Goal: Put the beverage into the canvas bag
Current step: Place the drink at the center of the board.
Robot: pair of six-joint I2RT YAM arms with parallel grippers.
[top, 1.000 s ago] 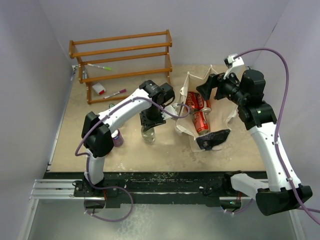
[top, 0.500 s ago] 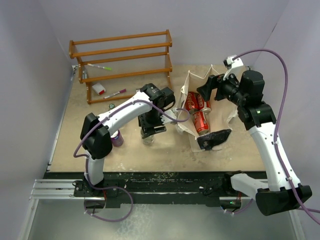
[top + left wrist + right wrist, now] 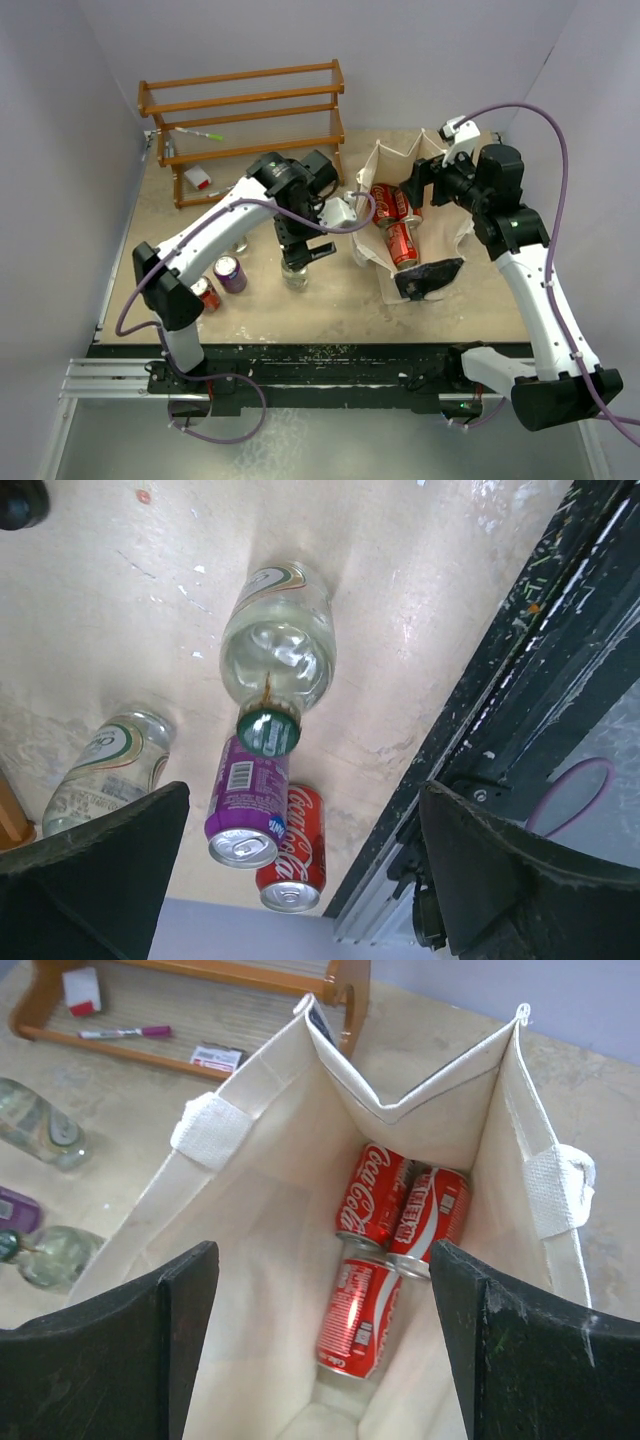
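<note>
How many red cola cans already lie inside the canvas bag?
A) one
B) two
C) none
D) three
D: the right wrist view looks down into the open canvas bag and shows three red cans lying on its bottom.

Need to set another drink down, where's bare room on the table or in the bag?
Bare: the floor of the canvas bag beside the three red cans; the strip of table between upright bottle and front rail. Crowded: near-left, around the purple can.
</note>
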